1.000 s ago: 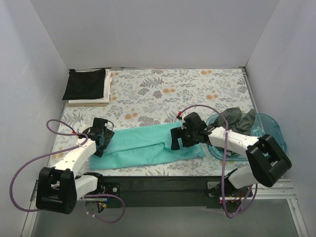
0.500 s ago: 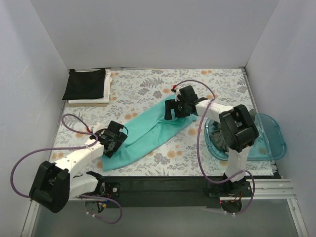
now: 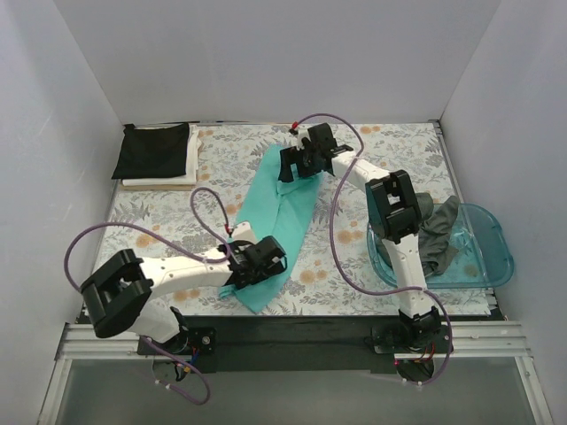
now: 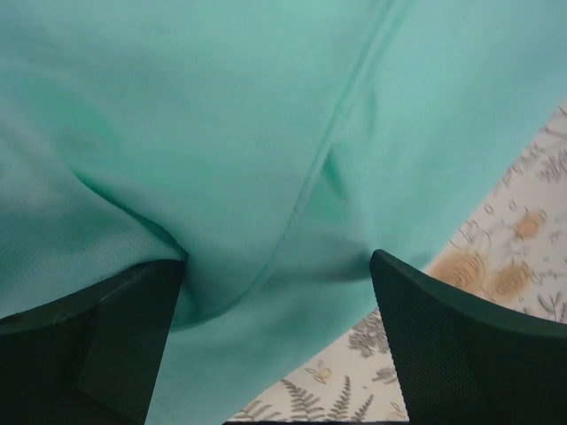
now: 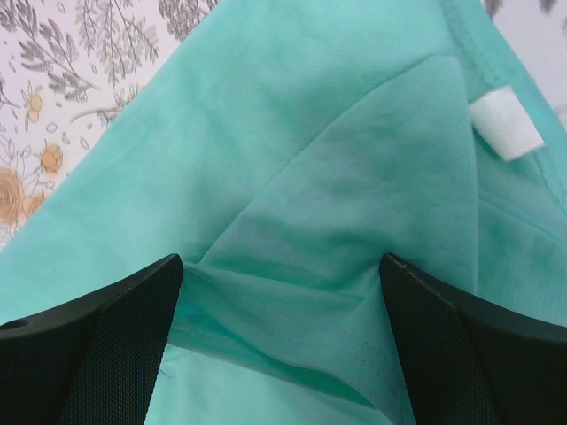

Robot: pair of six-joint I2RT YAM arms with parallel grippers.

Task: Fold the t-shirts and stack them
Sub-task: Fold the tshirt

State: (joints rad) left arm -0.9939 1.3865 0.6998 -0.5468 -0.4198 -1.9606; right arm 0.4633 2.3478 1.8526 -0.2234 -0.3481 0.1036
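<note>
The teal t-shirt [image 3: 285,211] lies as a long folded band on the floral tablecloth [image 3: 372,164], running from the far middle to the near edge. My left gripper [image 3: 257,264] is open over its near end; in the left wrist view [image 4: 275,354] teal cloth [image 4: 266,133] puckers between the spread fingers. My right gripper [image 3: 298,164] is open over its far end [image 5: 279,354], on cloth [image 5: 310,177] near a white label [image 5: 503,124]. Folded black [image 3: 152,150] and white [image 3: 161,181] t-shirts are stacked at the back left. A dark grey t-shirt [image 3: 436,228] lies in the tray.
The translucent blue plastic tray [image 3: 492,243] sits at the right edge of the table. White walls close in the left, back and right sides. Purple cables loop from both arms over the cloth.
Both arms have swung the teal shirt round from lying left-right along the near edge to lying far-near. The right gripper moved to the far middle, the left towards the near centre.
</note>
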